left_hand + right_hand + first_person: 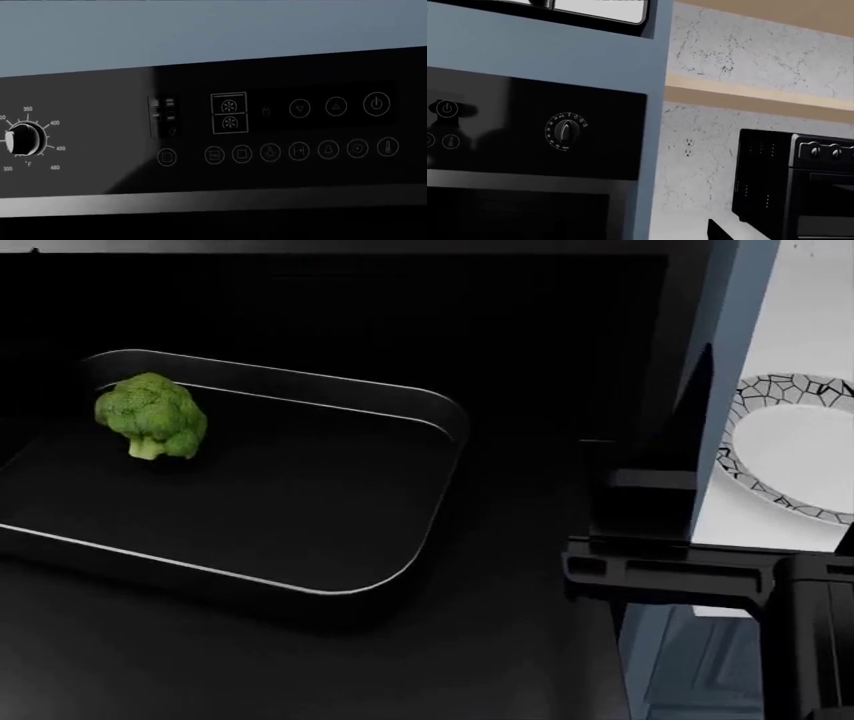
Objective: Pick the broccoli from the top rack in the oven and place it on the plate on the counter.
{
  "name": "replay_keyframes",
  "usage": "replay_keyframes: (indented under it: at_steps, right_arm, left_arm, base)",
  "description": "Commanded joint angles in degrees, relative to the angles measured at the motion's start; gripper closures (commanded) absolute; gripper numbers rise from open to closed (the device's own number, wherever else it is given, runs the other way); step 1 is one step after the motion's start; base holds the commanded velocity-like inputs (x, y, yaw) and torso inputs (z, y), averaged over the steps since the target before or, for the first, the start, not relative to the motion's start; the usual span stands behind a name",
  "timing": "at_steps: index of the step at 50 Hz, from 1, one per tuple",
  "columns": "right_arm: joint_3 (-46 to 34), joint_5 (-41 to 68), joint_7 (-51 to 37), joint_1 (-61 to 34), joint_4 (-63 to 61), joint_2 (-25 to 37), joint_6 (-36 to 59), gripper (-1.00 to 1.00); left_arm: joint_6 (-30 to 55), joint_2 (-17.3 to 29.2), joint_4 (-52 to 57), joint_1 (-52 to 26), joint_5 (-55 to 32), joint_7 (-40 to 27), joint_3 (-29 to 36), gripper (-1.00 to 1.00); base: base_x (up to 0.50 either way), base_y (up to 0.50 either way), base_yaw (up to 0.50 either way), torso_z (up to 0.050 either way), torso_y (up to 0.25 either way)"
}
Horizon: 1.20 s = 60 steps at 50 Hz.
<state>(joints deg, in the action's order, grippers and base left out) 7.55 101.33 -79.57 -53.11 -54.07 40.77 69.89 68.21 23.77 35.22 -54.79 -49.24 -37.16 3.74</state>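
Observation:
In the head view the broccoli (151, 417) sits at the far left corner of the top rack (445, 410), a black tray with a thin pale rim, inside the dark oven (561, 350). The plate (798, 455) lies on the white counter (807, 300) to the right of the oven's blue-grey side panel. A black part of my right arm (674, 565) shows at the lower right, between tray and plate; its jaws cannot be made out. My left gripper shows in no view. Both wrist views face the oven's control panel (267, 130), which also shows in the right wrist view (527, 130).
The oven's blue-grey side panel (727, 370) stands between the cavity and the counter. In the right wrist view a small black box with knobs (800, 185) stands on the counter against the speckled wall (747, 65). A temperature knob (23, 138) sits on the panel.

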Motion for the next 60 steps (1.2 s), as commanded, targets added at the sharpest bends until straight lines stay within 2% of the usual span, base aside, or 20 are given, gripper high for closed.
replay_keyframes:
  at_steps: [1, 6, 13, 19, 22, 23, 25, 29, 39, 47, 55, 60]
  right_arm:
    - [1.11, -3.29, 2.62, 2.11, -0.27, -0.72, 0.3, -1.0]
    - [0.45, -3.42, 3.06, 1.33, -0.28, -0.62, 0.49, -1.0]
    - [0.43, -2.72, 2.74, 1.17, -0.28, 0.26, 0.13, -1.0]
    - [1.59, -3.06, 3.02, 2.78, -1.05, 0.64, -0.36, -1.0]
    - [3.79, -5.7, 5.81, 5.5, -1.73, 0.19, -0.28, -1.0]
    - [4.32, -6.01, 6.19, 6.12, -2.05, 0.14, -0.43, -1.0]
    - [4.8, -6.66, 6.77, 6.84, -2.41, -0.12, -0.55, -1.0]
    - [4.48, -6.1, 6.26, 6.09, -2.39, 0.13, -0.85, -1.0]
    - [2.34, -7.41, 6.71, 4.26, -1.1, -0.81, -0.31, -1.0]
    - [3.43, -8.86, 7.98, 6.2, -1.87, -0.85, -0.68, -1.0]
    - [3.47, -11.55, 10.22, 7.41, -1.91, -1.52, -0.53, -1.0]
    - [3.04, -13.56, 11.88, 7.59, -1.27, -1.93, -0.31, -1.0]
  left_arm:
    - [-1.9, -0.06, -1.84, 0.28, 1.3, 0.83, 1.72, -1.0]
    - [-2.28, -0.52, -4.29, -0.85, 2.94, 0.77, 3.66, -1.0]
    - [-1.76, -3.23, -9.6, -6.34, 4.55, 0.72, 7.03, -1.0]
    - [-4.31, -5.41, -20.11, -9.55, 8.96, 3.04, 13.04, -1.0]
    - [-2.2, -4.44, -20.95, -8.19, 9.02, 3.54, 15.44, -1.0]
    - [-1.8, -4.24, -21.17, -7.44, 6.84, 5.99, 15.07, -1.0]
    - [-0.98, -3.51, -22.07, -7.06, 7.78, 5.44, 16.22, -1.0]
    - [-1.44, -1.4, -21.42, -5.2, 8.53, 8.55, 20.96, -1.0]
    - [2.96, -5.04, -29.09, -8.07, 5.28, 8.23, 17.73, -1.0]
    - [-3.55, -5.64, -36.66, -5.4, 8.6, 10.8, 20.12, -1.0]
    - [-5.26, -6.54, -40.6, -5.84, 10.07, 9.13, 19.19, -1.0]
    - [-6.92, -6.95, -43.48, -6.49, 10.07, 10.45, 18.68, -1.0]
  base:
    - [0.0, 0.0, 0.0, 0.0, 0.0]
    - [0.0, 0.0, 0.0, 0.0, 0.0]
    - [0.0, 0.0, 0.0, 0.0, 0.0]
    - [0.0, 0.0, 0.0, 0.0, 0.0]
    - [0.0, 0.0, 0.0, 0.0, 0.0]
    - [0.0, 0.0, 0.0, 0.0, 0.0]
    - [0.0, 0.0, 0.0, 0.0, 0.0]
    - [0.0, 0.0, 0.0, 0.0, 0.0]
    - [0.0, 0.0, 0.0, 0.0, 0.0]
    - [0.0, 0.0, 0.0, 0.0, 0.0]
    - [0.0, 0.0, 0.0, 0.0, 0.0]
    - [0.0, 0.0, 0.0, 0.0, 0.0]
